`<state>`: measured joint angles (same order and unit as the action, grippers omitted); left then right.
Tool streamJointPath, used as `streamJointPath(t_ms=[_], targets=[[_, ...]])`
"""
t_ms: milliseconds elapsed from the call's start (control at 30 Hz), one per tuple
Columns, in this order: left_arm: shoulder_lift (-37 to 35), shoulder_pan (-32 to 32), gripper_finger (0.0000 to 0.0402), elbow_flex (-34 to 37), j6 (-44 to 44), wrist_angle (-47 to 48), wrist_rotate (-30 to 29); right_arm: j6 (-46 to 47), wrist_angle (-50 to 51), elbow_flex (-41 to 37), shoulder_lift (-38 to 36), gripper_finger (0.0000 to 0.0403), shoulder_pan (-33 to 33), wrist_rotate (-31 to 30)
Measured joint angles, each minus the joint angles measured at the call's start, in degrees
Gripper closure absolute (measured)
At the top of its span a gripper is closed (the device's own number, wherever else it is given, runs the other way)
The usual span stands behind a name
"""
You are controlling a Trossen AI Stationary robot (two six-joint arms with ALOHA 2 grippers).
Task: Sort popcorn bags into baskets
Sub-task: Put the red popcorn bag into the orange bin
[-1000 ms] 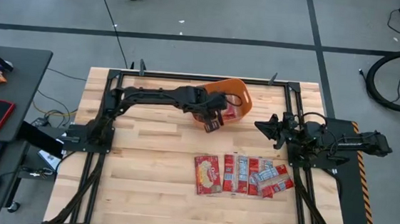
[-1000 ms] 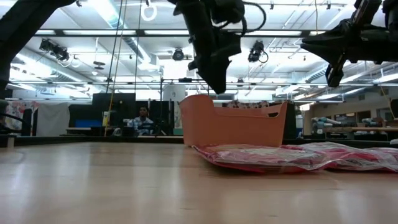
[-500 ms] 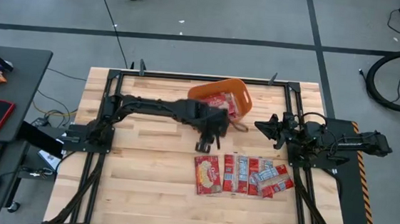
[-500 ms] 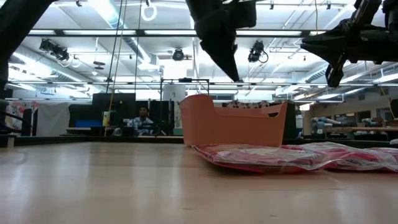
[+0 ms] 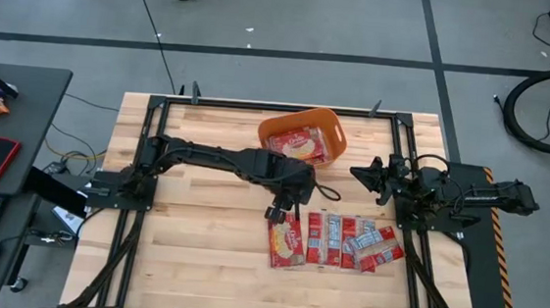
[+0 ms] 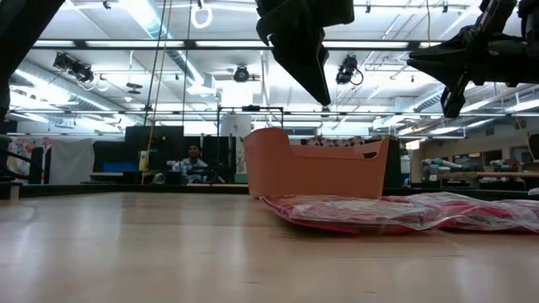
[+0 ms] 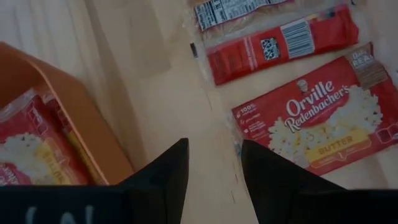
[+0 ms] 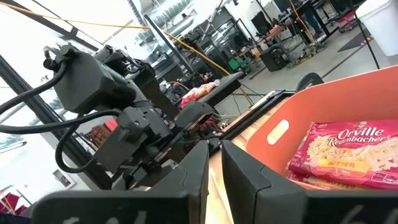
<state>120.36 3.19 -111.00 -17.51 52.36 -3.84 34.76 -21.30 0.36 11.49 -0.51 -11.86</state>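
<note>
The orange basket (image 5: 328, 130) stands at the table's far side with large red packets (image 5: 298, 146) lying flat inside it. A row of popcorn bags lies flat on the table nearer me. It has one large packet with a yellow centre (image 5: 286, 240) and several narrow ones (image 5: 332, 239) to its right. My left gripper (image 5: 277, 211) hangs open and empty above bare wood between the basket and the large packet (image 7: 323, 124). My right gripper (image 5: 355, 170) waits, shut, in the air to the right of the basket (image 8: 292, 118).
Black frame rails run along the table's left and right sides by the arm bases. Bare wood spreads over the left half (image 5: 199, 246) and the near strip. A desk with a keyboard and a phone stands off the table's left edge.
My left gripper has swung from over the basket's near rim toward the table's near edge. It now hangs over the wood just beyond the large packet. The basket's inside, covered by the arm before, now shows its packets. The right arm has kept still.
</note>
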Motion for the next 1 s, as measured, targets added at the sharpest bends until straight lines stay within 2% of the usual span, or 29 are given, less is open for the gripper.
streamJointPath(t_ms=[167, 400, 533, 1000], targets=[[0.65, 1.35, 0.0249, -0.02, -4.09, -0.06, 0.05, 0.00, 0.01, 0.00, 0.01, 0.0351, 0.00, 0.01], [0.70, 2.49, 0.0249, 0.00, -5.53, 0.09, 0.13, 0.00, 0.02, 0.00, 0.02, 0.0351, 0.02, 0.04], [1.38, 3.39, 0.0249, -0.04, -8.40, 0.01, 2.60, 0.00, 0.00, 0.00, 0.02, 0.0351, 0.00, 0.04], [3.58, 4.16, 0.0249, 0.00, -8.75, 2.60, 2.21, 0.00, -0.05, 0.00, 0.03, 0.0351, 0.00, 0.09]])
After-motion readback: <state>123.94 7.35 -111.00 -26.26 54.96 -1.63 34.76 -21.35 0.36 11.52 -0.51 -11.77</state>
